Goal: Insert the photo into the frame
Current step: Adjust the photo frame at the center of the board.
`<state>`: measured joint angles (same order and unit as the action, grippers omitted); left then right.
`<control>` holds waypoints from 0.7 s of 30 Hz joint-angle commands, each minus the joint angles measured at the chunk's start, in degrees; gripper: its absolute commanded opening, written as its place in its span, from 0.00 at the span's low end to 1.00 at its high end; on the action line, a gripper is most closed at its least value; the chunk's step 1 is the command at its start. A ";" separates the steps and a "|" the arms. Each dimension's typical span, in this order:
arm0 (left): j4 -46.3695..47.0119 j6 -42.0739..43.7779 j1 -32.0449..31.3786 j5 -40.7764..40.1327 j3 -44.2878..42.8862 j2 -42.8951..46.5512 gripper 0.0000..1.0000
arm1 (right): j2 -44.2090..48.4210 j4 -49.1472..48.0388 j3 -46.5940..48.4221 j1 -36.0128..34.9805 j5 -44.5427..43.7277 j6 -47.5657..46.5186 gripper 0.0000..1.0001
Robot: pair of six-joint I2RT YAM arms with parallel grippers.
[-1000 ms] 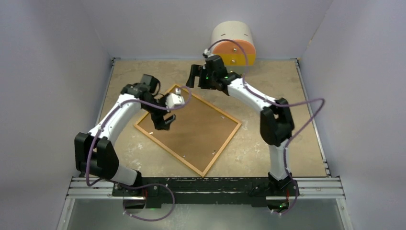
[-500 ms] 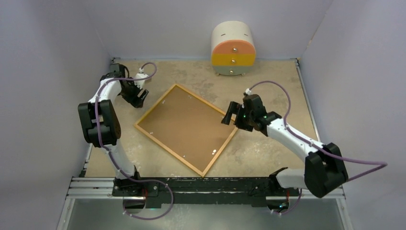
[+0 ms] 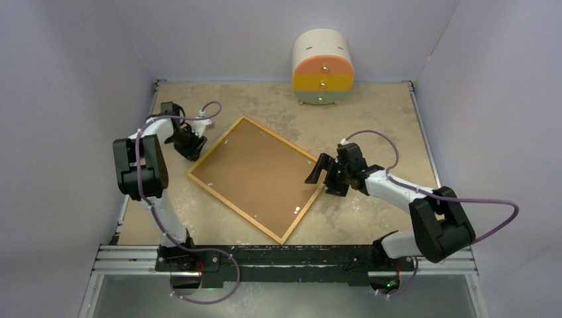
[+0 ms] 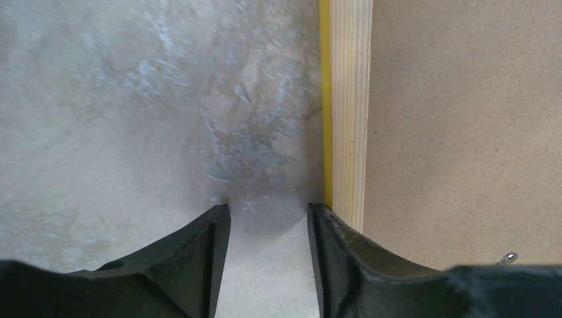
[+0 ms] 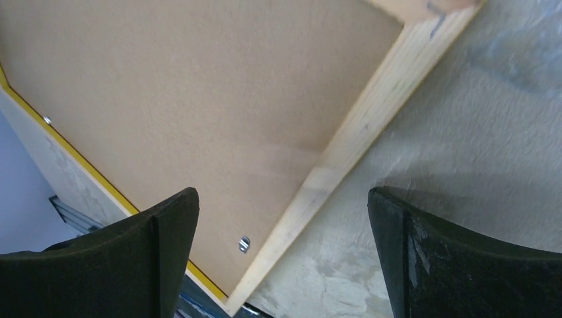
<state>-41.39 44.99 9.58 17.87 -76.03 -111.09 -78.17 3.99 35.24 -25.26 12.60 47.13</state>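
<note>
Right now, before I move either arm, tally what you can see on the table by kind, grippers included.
frame: 1
backing board: 1, lying in the frame
drawer unit: 1
grippers: 2, left gripper and right gripper
Total: 5
</note>
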 commanded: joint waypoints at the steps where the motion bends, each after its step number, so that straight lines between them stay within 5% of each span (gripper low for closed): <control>1: -3.12 2.02 -1.79 5.46 3.42 1.36 0.40 | -1.62 -2.31 4.70 3.09 -0.06 -0.19 0.99; 11: -7.40 5.36 -9.08 15.42 13.01 4.90 0.35 | -4.06 1.98 10.63 12.13 -0.25 -5.44 0.99; 21: -10.89 1.08 -5.77 22.23 7.88 8.77 0.49 | 0.04 9.91 18.94 13.83 -13.22 -9.06 0.95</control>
<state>-49.47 49.87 0.89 34.17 -63.68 -102.89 -81.97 11.35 49.15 -11.55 5.10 40.25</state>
